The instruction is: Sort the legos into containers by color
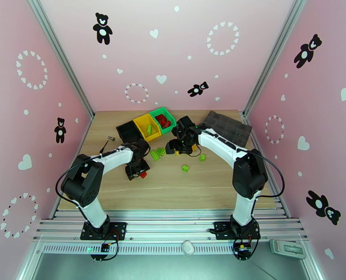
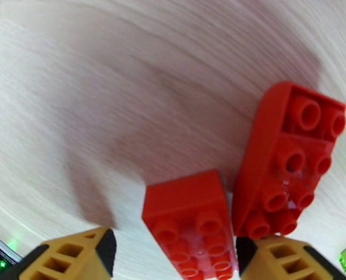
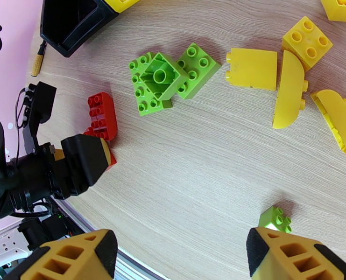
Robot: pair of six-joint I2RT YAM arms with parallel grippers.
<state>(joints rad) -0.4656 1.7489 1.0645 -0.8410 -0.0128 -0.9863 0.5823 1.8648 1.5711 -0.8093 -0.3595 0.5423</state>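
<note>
"Top external, entry one: where do the containers (image 1: pixel 142 122) sit?"

"Far middle of the tabletop (image 1: pixel 173 192), joined in a row: black, yellow, green. Red legos (image 1: pixel 163 121) lie in the green one, one green brick (image 1: pixel 149 129) in the yellow. A dark grey tray (image 1: pixel 229 127) stands to their right, apart."

"And the left hand (image 2: pixel 175 248)?"

"Left wrist view: low over the tabletop, fingers (image 2: pixel 79 255) spread to either side of a small red brick (image 2: pixel 191 215). Bare wood shows between one pad and the brick, so no pinch. A long red brick (image 2: pixel 285 169) lies just beside it, its near end crowding the other finger."

"And the right hand (image 3: pixel 182 250)?"

"Right wrist view: spread wide over bare wood, gripping nothing. A small green brick (image 3: pixel 275 219) sits just by one fingertip. Farther out: a cluster of green bricks (image 3: pixel 165 82), yellow bricks (image 3: pixel 252 68) scattered past them, and a yellow-handled tool (image 3: pixel 41 54) beside the black bin (image 3: pixel 100 15). The left hand's dark finger covers most of the small red brick from this side."
</note>
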